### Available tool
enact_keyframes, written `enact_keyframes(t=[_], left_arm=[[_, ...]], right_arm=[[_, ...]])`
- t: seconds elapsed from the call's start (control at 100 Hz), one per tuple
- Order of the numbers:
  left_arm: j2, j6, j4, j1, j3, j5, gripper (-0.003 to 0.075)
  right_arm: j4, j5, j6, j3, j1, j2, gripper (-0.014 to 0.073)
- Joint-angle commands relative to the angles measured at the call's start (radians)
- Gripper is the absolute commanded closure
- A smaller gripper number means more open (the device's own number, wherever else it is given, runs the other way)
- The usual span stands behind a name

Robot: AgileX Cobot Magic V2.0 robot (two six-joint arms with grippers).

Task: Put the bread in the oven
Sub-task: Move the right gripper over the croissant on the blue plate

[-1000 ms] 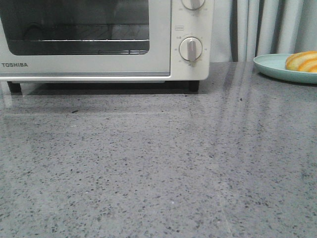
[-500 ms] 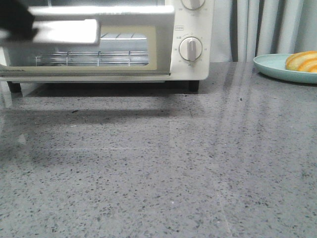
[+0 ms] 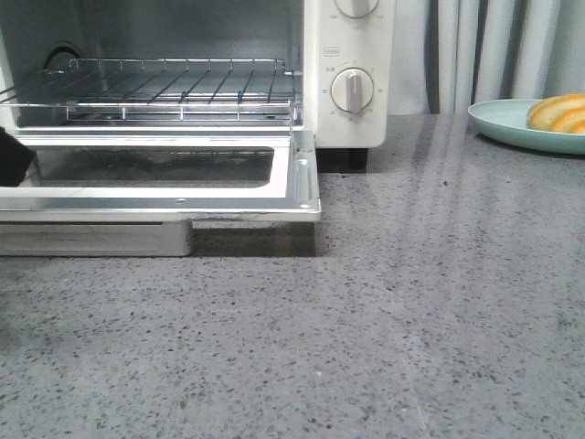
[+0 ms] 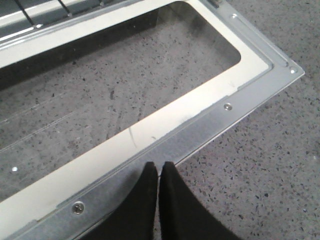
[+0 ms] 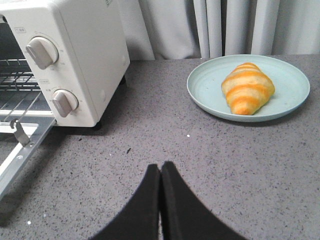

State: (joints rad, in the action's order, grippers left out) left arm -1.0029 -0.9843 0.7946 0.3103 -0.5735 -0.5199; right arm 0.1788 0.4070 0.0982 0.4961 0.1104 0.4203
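We found the bread, a golden-brown croissant-shaped roll with paler stripes, lying on a pale blue-green plate in the upper right of the right wrist view; in the front view only its left end showed at the right edge of the frame, on the same plate. The plate sat on the speckled grey countertop, well apart from the oven, with grey curtains hanging behind it.

The cream-white oven filled the upper left of the front view, its drop-down door lying open and roughly level, the glass window letting the countertop show through. Inside, we saw the wire rack bare. Two round dial knobs stood one above the other on the panel right of the opening (the upper one cut off by the top of the frame).

The left gripper had its black fingers pressed together with nothing between them, their tips just at the metal edge of the open door partway along its front; we could not tell whether they touched it. The right gripper was likewise closed and empty, hanging over bare countertop between the oven and the plate.
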Motion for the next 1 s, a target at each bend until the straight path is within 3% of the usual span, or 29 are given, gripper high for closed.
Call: enact_keyframes(t=[0.0,0.21,0.49,0.59,0.78,0.99], left_arm=[[0.027,0.005,0.049,0.007,-0.025,0.029,0.0742],[0.185,0.005,0.142,0.007,-0.025,0.012,0.0742],[0.517,0.005,0.153,0.007,-0.025,-0.036,0.0742],[0.61,0.005,0.129,0.007,-0.025,-0.051,0.0742],[0.729,0.005,0.041,0.007,-0.025,-0.057,0.0742],[0.782,0.005,0.041,0.007,-0.025,-0.071,0.0742]], right_arm=[[-0.005,-0.11,0.01,0.03,0.0,0.016,0.0662],[-0.015,-0.105,0.01,0.179,0.0,0.142,0.0662],[-0.102,0.053,0.005,0.556,-0.034,0.542,0.0653],[-0.102,0.051,0.004,0.654,-0.08,0.679,0.0561],[-0.099,0.023,0.002,0.775,-0.169,0.906,0.0232],[-0.096,-0.097,0.002,0.792,-0.225,1.087,0.0214]])
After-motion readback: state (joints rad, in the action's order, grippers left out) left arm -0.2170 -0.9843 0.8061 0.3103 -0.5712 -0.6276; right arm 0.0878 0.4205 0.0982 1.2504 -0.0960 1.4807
